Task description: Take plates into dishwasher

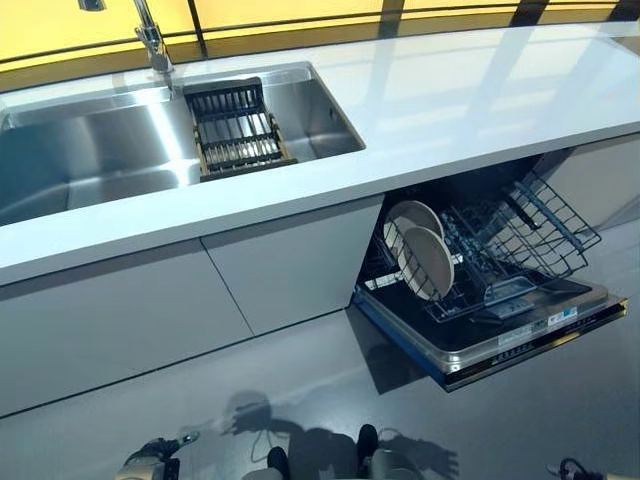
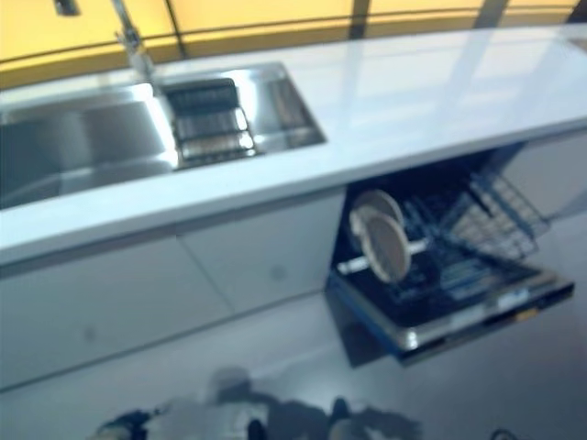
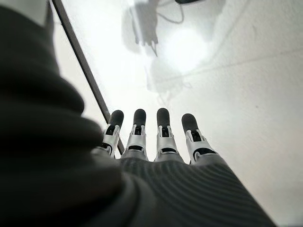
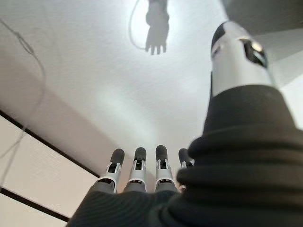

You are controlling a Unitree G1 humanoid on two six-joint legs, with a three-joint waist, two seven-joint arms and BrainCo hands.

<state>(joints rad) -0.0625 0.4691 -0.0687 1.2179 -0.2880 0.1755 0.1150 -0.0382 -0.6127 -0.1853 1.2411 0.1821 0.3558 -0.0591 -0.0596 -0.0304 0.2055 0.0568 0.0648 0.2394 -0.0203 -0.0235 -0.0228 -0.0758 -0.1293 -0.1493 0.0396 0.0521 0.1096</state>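
White counter (image 1: 450, 100) across the top, sink (image 1: 90, 150) at ten o'clock with a bare dish rack (image 1: 235, 130). Open dishwasher (image 1: 500, 330) at four o'clock, two plates (image 1: 425, 262) upright in its rack. Left hand (image 3: 151, 142) and right hand (image 4: 142, 172) hanging straight-fingered over floor, holding nothing. Loading apparently finished; next, probably shutting the door.

2 plates (image 1: 424, 262) in 1 dishwasher (image 1: 520, 335), 1 sink (image 1: 90, 160), 1 drying rack (image 1: 236, 130), 1 faucet (image 1: 152, 38)
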